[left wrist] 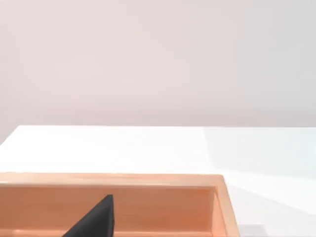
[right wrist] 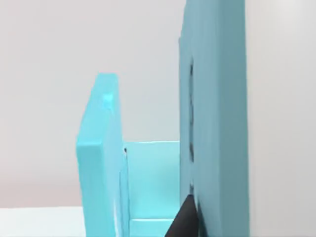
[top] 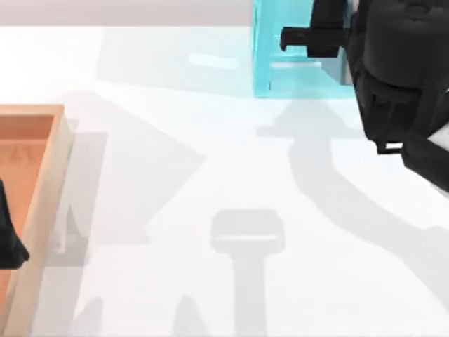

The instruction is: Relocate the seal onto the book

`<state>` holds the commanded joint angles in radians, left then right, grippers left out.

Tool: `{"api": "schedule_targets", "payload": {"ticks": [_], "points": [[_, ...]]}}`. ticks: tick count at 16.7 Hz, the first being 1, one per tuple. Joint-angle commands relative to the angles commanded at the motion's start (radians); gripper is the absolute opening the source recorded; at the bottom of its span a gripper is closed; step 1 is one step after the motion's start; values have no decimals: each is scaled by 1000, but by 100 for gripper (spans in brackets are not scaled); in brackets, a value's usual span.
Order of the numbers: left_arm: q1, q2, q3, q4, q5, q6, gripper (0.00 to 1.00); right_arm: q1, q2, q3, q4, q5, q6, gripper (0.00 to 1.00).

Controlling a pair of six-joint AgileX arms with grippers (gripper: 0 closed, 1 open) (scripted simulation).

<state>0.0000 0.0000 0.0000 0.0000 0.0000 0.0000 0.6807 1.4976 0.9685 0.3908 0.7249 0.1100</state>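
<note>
Your right arm [top: 403,84] hung upper right over the light-blue rack [top: 280,70]; your left [top: 10,239] sat by the tray [top: 49,182]. I couldn't tell either jaw state. Seal and book unseen, so nothing looked done.

Orange-brown wooden tray [top: 49,182] at table's [top: 210,175] left edge; light-blue shelf rack [top: 280,56] at far side, right of centre.

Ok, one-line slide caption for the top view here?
Right arm beside the light-blue rack at the table's far right; wooden tray on the left.
</note>
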Motion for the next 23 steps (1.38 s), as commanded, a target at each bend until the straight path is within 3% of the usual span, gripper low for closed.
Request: {"api": "schedule_targets", "payload": {"ticks": [6, 10, 13, 20, 23], "points": [[0, 0, 0, 0, 0, 0, 100, -2, 3, -2, -2, 1, 0, 0], [0, 0, 0, 0, 0, 0, 100, 50, 84, 35, 4, 35, -110, 0], [0, 0, 0, 0, 0, 0, 100, 125, 201, 85, 8, 84, -304, 0], [0, 0, 0, 0, 0, 0, 100, 333, 493, 212, 18, 192, -958, 0], [0, 0, 0, 0, 0, 0, 100, 399, 577, 249, 20, 219, -1145, 0]]}}
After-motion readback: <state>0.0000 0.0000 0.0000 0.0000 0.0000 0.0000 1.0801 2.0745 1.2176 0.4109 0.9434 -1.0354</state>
